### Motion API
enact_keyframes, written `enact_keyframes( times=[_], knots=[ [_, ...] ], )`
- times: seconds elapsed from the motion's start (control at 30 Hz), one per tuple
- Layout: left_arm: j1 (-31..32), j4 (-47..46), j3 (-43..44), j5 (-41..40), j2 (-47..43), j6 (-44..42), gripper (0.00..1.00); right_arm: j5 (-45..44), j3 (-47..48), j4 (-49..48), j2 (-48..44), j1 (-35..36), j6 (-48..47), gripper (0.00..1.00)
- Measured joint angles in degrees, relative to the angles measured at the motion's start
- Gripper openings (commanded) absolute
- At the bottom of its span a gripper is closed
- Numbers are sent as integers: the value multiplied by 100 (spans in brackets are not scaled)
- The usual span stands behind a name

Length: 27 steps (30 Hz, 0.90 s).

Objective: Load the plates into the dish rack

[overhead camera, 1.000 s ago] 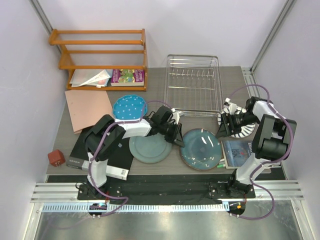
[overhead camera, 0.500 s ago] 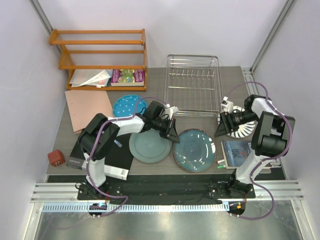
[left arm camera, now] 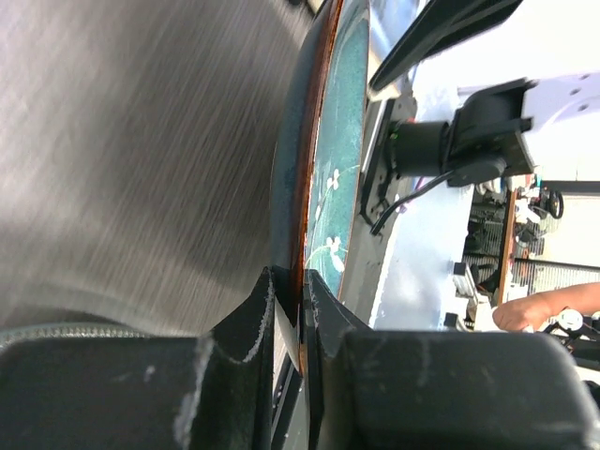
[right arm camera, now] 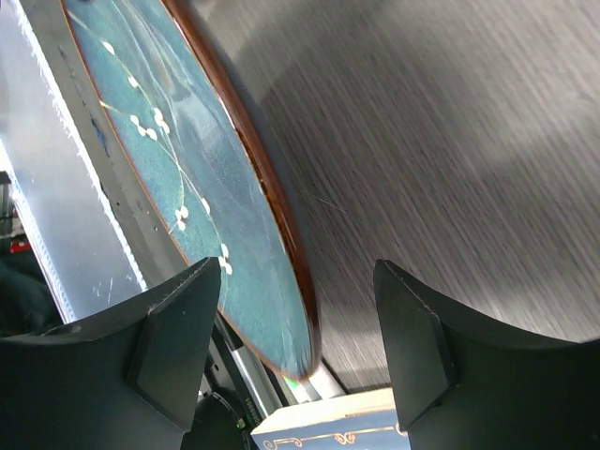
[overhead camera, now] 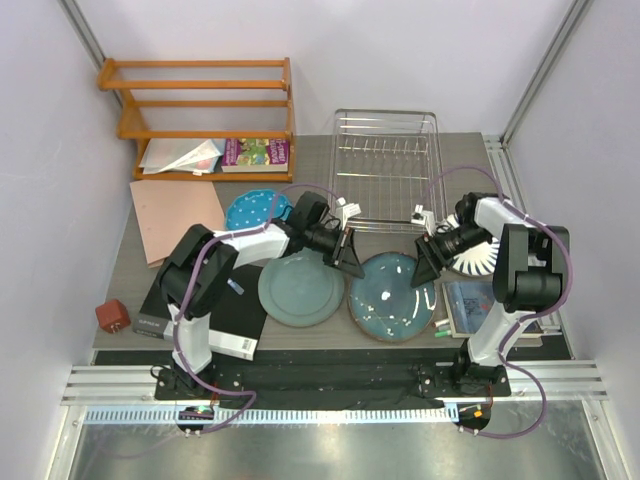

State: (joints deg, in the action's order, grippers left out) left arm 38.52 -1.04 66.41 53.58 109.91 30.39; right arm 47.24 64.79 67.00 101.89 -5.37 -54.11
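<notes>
The dark teal plate (overhead camera: 390, 297) with a brown rim sits at the front centre, tilted off the table. My left gripper (overhead camera: 347, 262) is shut on its left rim; in the left wrist view (left arm camera: 302, 300) the rim (left arm camera: 319, 178) runs between the closed fingers. My right gripper (overhead camera: 425, 268) is open at the plate's right rim, with that rim (right arm camera: 281, 244) between its spread fingers, not touching them. The grey-green plate (overhead camera: 300, 290) lies flat to the left. The blue dotted plate (overhead camera: 252, 212) lies behind it. The striped plate (overhead camera: 480, 255) lies at the right. The wire dish rack (overhead camera: 385, 170) stands behind, with no plates in it.
An orange wooden shelf (overhead camera: 200, 105) with books stands at the back left. A pink sheet (overhead camera: 175, 215), a black flat box (overhead camera: 215, 315) and a small red block (overhead camera: 112, 315) are on the left. A blue book (overhead camera: 475, 305) lies right of the teal plate and shows in the right wrist view (right arm camera: 337, 427).
My left gripper has drawn the teal plate to the left and tipped it up. My right gripper has moved left, away from the striped plate, to the teal plate's right rim.
</notes>
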Motion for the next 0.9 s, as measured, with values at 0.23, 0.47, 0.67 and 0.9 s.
enact_keyframes(
  times=[0.23,0.47,0.67,0.9],
  knots=[
    [-63,-57,221,107,85,-26,0,103,-61,39,0,157,-219,40],
    [-72,11,234,173,140,-203,0,136,96,166,0,179,-264,38],
    [-90,109,321,197,181,-291,4,66,328,201,0,173,-205,8],
    [-140,354,446,101,184,-525,39,61,411,286,-50,181,-133,1]
  ],
)
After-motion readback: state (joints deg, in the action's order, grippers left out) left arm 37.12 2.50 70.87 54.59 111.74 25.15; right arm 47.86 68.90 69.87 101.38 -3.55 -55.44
